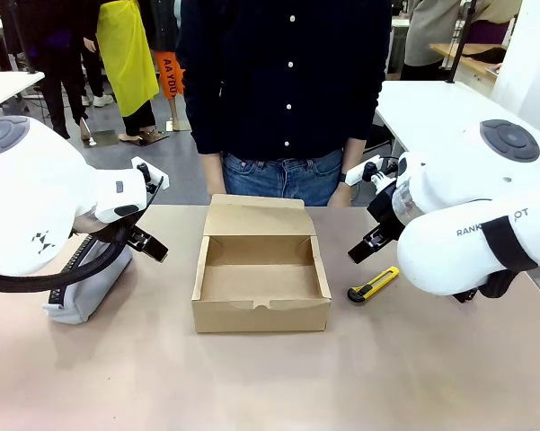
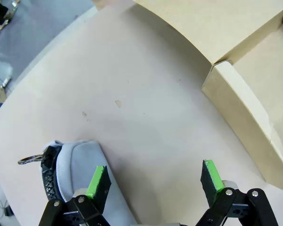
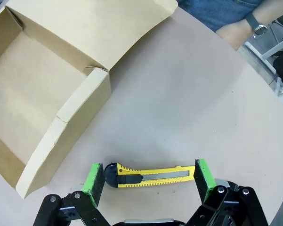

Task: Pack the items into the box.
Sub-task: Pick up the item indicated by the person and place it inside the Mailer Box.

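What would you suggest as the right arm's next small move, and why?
Probably lower the right gripper straight onto the yellow utility knife: it hangs open with the knife lying on the table between its green pads, and the box beside it stands open and empty.

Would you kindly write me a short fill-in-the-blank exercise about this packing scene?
1. The cardboard box stands with its lid ____.
2. The grey pouch lies on the robot's ____ side of the box.
3. The utility knife, below the open right gripper, is mostly ____ in colour.
Missing words: open; left; yellow.
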`<state>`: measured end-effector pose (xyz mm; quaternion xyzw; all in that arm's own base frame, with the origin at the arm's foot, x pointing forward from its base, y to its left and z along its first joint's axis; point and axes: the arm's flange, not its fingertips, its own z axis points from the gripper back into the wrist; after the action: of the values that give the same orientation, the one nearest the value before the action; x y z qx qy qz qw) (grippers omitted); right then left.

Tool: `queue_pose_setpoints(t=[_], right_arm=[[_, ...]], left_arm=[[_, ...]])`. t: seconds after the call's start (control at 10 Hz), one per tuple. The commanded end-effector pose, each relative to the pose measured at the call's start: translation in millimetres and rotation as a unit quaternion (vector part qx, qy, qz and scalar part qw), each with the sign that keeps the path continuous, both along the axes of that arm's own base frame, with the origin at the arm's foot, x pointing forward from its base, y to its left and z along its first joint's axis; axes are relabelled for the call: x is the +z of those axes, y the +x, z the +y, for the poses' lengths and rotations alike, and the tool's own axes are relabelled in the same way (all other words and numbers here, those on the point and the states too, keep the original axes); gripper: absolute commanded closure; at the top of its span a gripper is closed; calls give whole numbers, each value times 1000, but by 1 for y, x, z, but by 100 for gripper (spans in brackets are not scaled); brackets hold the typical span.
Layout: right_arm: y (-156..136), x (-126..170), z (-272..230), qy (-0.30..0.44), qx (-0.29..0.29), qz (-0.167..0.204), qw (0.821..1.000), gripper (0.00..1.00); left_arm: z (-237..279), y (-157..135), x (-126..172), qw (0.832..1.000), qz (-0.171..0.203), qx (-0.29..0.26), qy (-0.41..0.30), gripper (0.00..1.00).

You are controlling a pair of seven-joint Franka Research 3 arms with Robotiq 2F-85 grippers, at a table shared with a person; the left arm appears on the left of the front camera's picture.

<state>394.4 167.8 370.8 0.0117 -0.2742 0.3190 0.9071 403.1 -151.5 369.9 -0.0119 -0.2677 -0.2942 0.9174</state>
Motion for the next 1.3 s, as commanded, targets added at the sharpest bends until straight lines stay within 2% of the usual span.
queue_pose_setpoints(t=[0.0, 0.1, 0.3, 0.4, 0.6, 0.7, 0.8, 0.9, 1.0, 1.1, 1.2], right_arm=[[-1, 4, -3, -19, -6, 5, 1000, 0], [-3, 11, -4, -24, -1, 8, 1000, 0], [-17, 41, -23, 1, -3, 22, 1000, 0], [-26, 57, -42, 21, -8, 57, 998, 0], [-55, 103, -103, 125, -72, 85, 986, 0], [-73, 125, -144, 204, -86, 97, 970, 0], [-92, 138, -193, 295, -132, 95, 942, 0], [-111, 138, -254, 403, -174, 93, 894, 0], [-122, 125, -303, 472, -231, 91, 846, 0], [-131, 103, -349, 546, -235, 108, 797, 0], [-142, 80, -386, 598, -243, 108, 756, 0]], left_arm=[[0, 0, 0, 1000, 0, 0, 0, 0], [8, -7, 9, 1000, -7, -14, -8, 0], [22, -30, 50, 1000, 9, -7, -25, 0], [30, -42, 77, 996, 68, 51, -41, 0], [67, -72, 127, 979, 85, 106, -151, 0], [105, -89, 146, 962, 83, 97, -241, 0], [156, -106, 156, 926, 74, 106, -356, 0], [216, -125, 150, 872, 55, 124, -471, 0], [263, -139, 135, 823, 42, 167, -541, 0], [304, -151, 115, 789, 38, 181, -585, 0], [333, -162, 93, 762, 32, 199, -615, 0]])
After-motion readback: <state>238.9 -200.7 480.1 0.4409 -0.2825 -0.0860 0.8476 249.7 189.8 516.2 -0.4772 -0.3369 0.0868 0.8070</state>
